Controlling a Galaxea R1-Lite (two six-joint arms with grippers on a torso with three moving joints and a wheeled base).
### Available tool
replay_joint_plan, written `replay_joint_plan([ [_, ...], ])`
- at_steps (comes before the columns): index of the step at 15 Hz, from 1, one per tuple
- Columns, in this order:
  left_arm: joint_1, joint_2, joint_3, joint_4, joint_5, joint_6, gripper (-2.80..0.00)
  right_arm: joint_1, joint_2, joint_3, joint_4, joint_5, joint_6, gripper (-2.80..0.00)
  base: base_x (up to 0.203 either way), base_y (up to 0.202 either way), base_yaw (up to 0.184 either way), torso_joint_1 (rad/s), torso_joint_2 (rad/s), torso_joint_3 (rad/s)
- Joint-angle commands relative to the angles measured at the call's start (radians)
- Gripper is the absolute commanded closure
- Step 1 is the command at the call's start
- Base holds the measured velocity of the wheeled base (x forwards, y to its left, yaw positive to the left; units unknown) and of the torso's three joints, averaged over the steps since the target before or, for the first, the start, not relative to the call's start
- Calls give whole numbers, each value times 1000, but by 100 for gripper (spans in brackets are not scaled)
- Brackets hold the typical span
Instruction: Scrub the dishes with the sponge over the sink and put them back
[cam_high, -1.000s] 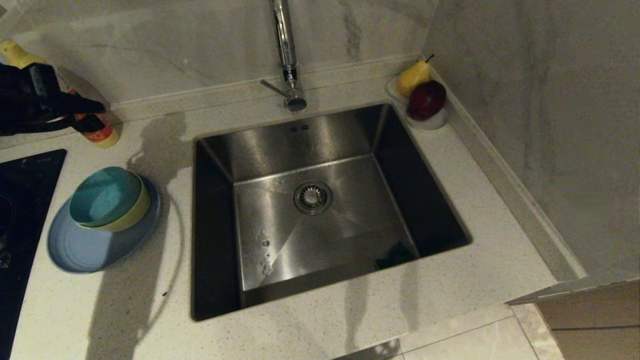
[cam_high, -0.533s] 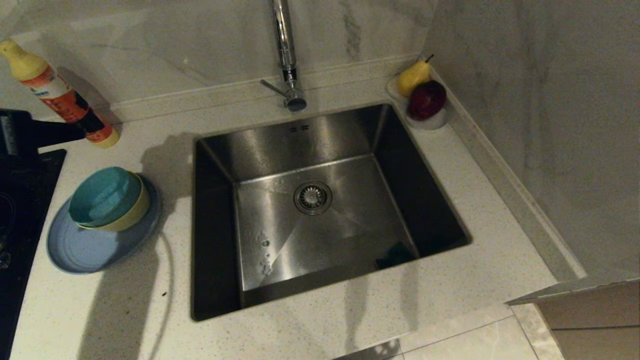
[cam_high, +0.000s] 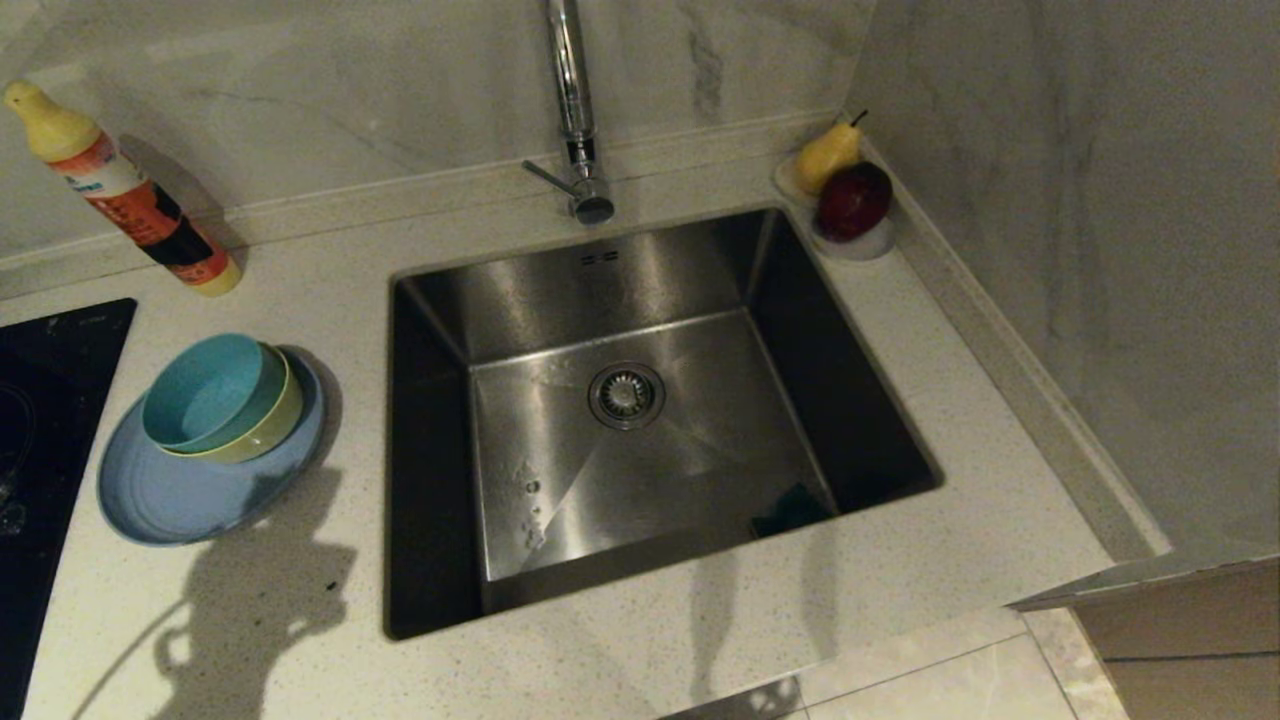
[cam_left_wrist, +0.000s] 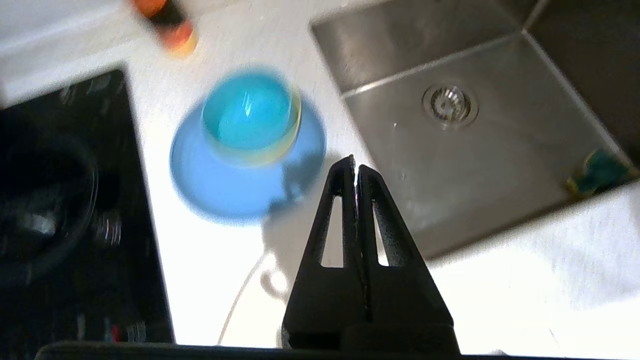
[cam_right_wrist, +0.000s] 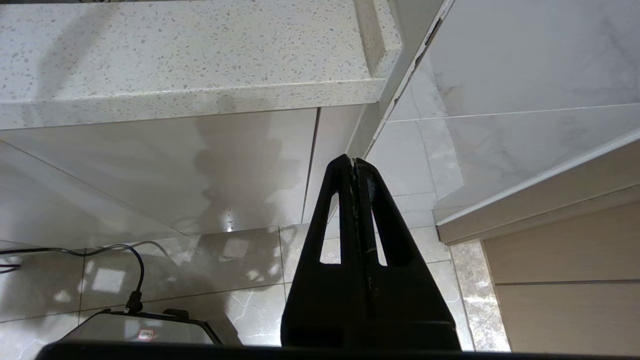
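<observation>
The left hand (cam_left_wrist: 356, 167) hangs above the table (cam_high: 300, 650) with its fingers pressed together and nothing in them, the stacked dishes just beyond its tips. The right hand (cam_right_wrist: 354, 162), also closed and empty, is parked low beside the cabinet front.

The teal bowl (cam_high: 210, 390) sits nested in the yellow bowl (cam_high: 275, 420), both on the plate (cam_high: 180, 500), left of the sink (cam_high: 620, 420). They look matte, stiff and light, probably slick once wet; I would take the teal bowl by its rim, one finger inside and one outside, since it must lift out first. The plate lies flat, so its rim offers little to pinch.

The sponge (cam_high: 790, 510) lies in the sink's near right corner, green face up, soft and easy to squeeze, though the walls crowd it there.

A hob (cam_high: 40, 420) borders the plate on the far left, a bottle (cam_high: 130, 200) stands behind, and the tap (cam_high: 572, 110) rises over the basin's back edge. Open table lies in front of the dishes.
</observation>
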Motion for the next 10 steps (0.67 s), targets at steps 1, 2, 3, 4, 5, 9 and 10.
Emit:
replay_joint_plan([
  [1,-21,-299,175,2,43,-34,0,0,0,0,0,0,-1,0,0,0,0,0,0,0],
  [2,-22,-364,228,5,52,-47,0,0,0,0,0,0,-1,0,0,0,0,0,0,0],
  [3,-22,-411,317,3,60,-50,0,0,0,0,0,0,-1,0,0,0,0,0,0,0],
  [4,-22,-429,413,-16,76,-51,0,0,0,0,0,0,-1,0,0,0,0,0,0,0],
  [5,-22,-437,493,-62,101,-55,0,0,0,0,0,0,-1,0,0,0,0,0,0,0],
  [9,-22,-452,685,-281,64,-72,0,0,0,0,0,0,-1,0,0,0,0,0,0,0],
  [10,-22,-452,685,-285,62,-84,0,0,0,0,0,0,-1,0,0,0,0,0,0,0],
])
